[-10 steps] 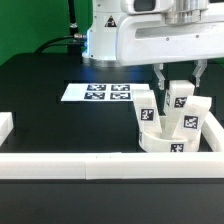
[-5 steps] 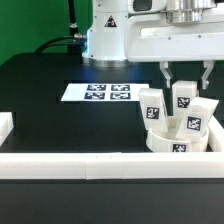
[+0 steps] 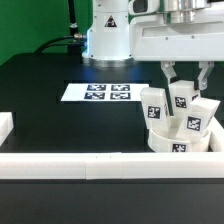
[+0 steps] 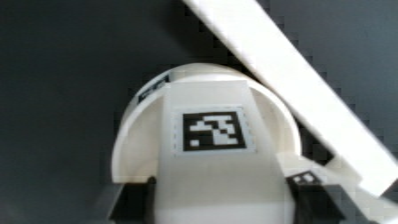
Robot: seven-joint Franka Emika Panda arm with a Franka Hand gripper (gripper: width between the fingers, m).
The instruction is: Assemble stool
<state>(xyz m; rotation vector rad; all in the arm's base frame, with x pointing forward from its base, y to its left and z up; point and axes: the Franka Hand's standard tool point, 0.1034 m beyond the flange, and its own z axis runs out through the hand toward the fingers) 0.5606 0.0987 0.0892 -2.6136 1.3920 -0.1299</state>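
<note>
The arm (image 3: 110, 30) is showing glossy white rounded casings with dark seams and a small dark marking near the top. Black cables (image 3: 68, 30) are trailing behind it. The hand (image 3: 182, 72) is carrying light grey fingers.

seat (image 3: 172, 141) partly behind legs (image 3: 154, 104)

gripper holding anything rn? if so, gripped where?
Yes: the gripper is shut on a white stool leg, its fingers clamping the leg's two sides at the end nearest the wrist, tag face showing between them.
</note>
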